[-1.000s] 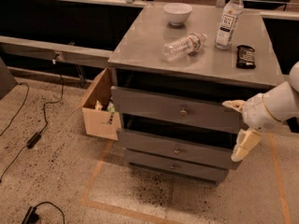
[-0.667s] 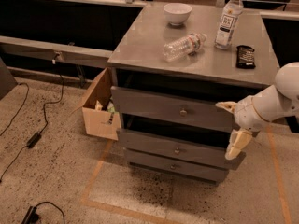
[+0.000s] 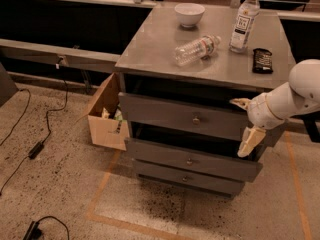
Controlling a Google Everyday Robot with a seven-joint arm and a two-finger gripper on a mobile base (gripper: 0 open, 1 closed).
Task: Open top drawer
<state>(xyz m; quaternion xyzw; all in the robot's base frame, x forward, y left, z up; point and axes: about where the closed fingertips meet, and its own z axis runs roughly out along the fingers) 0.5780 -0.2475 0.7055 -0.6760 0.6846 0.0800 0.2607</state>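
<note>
The top drawer (image 3: 165, 115) is the widest grey front panel under the cabinet top, with a small round knob (image 3: 196, 119) at its middle. A dark gap shows above and below the panel. My gripper (image 3: 245, 124) is at the panel's right end, well right of the knob. It is open: one cream finger (image 3: 240, 103) sits by the panel's top edge and the other (image 3: 249, 143) hangs past its bottom edge. It holds nothing. Two shorter drawer fronts (image 3: 189, 161) lie below.
On the cabinet top (image 3: 150, 44) are a white bowl (image 3: 189, 14), a plastic bottle on its side (image 3: 196, 49), an upright bottle (image 3: 244, 20) and a dark packet (image 3: 262, 60). An open cardboard box (image 3: 106, 119) stands left of the cabinet. Cables (image 3: 37, 146) lie on the floor.
My gripper has moved a little left, still at the right end of the top drawer front. The drawers have not visibly moved.
</note>
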